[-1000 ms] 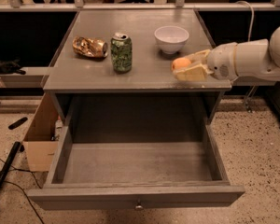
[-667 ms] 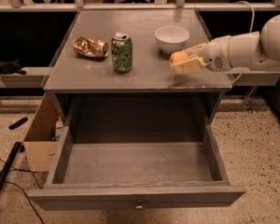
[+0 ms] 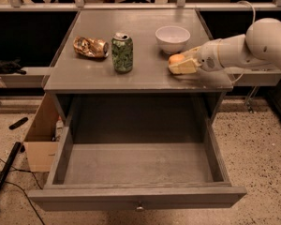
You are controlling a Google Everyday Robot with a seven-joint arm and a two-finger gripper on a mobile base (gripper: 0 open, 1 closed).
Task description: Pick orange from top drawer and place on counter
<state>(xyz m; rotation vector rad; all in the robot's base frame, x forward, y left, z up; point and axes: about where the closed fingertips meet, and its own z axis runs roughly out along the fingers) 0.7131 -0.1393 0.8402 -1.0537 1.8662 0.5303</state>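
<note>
My jaws at right front of tabletop [image 3: 145, 78], pinching orange [image 3: 176, 58], near white bowl [image 3: 172, 37]. Orange out of open top drawer [image 3: 138, 168]. Can't tell if it touches wood. Best: go low, slow, let go softly so it won't roll.

Hidden / cut-off bits, right front of the counter [image 3: 84, 76]

Gripper [image 3: 179, 66], low over that corner, covers the lower part of the orange [image 3: 176, 58]; can't tell if orange touches the top. Arm [image 3: 267, 41] cut by the right edge. Top drawer [image 3: 136, 198] knob small but in plain view; the drawer's left wall hides pt of cardboard box [image 3: 37, 144].
</note>
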